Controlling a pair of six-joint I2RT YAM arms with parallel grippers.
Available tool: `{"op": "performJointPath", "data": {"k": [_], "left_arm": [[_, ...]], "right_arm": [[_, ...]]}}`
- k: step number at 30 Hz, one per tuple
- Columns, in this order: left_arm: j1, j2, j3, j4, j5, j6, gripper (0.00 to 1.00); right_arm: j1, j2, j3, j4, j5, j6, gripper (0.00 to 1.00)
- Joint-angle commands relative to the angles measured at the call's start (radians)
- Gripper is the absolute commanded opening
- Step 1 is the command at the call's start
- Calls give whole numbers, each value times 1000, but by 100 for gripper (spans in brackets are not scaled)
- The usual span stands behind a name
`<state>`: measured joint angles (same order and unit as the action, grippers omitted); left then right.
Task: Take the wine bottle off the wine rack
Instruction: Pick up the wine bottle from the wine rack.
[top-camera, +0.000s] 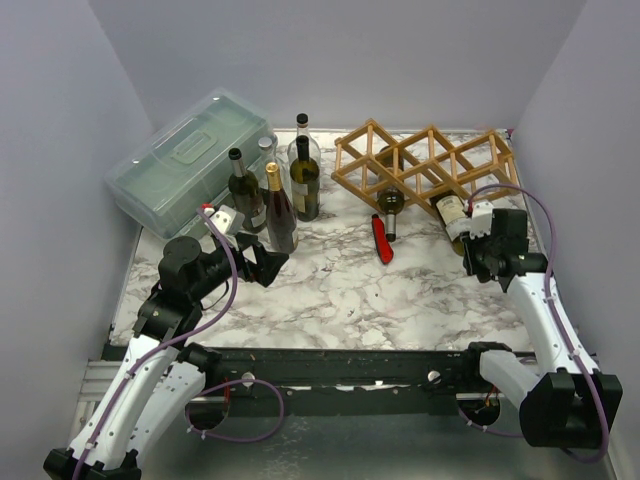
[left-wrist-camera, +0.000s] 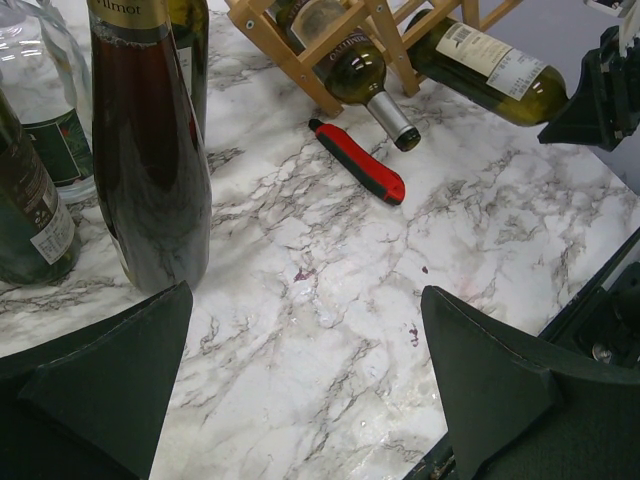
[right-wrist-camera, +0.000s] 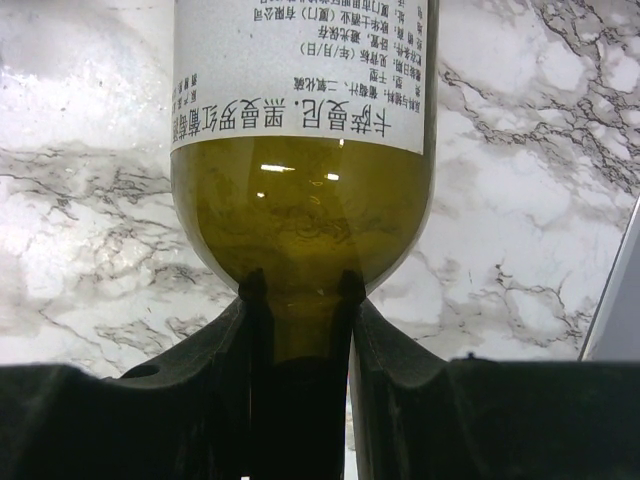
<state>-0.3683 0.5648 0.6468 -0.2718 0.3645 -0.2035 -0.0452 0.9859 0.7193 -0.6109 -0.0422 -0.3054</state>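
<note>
Left gripper (top-camera: 276, 266): centre-left of overhead view, arm bent, jaws wide apart. Right gripper (top-camera: 469, 238): centre-right, arm extended, clamped on wine bottle (top-camera: 452, 210) neck.

wine rack (top-camera: 399, 150): rear right | box (top-camera: 190, 160): rear left | standing bottles (top-camera: 303, 180): between

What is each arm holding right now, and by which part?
The right gripper grips the green wine bottle by its neck; the left gripper is open, holding nothing.

High overview, close wrist views; shared wine bottle (top-camera: 452, 212)
</note>
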Motion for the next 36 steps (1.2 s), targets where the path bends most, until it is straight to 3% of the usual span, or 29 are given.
{"op": "performJointPath", "data": {"k": [1, 36], "left_arm": [[5, -8, -10, -1, -16, 10, 99], [5, -7, -16, 10, 8, 18, 99]], "right_arm": [[7, -37, 63, 4, -50, -66, 0], [7, -173, 188, -300, -76, -257, 0]]}}
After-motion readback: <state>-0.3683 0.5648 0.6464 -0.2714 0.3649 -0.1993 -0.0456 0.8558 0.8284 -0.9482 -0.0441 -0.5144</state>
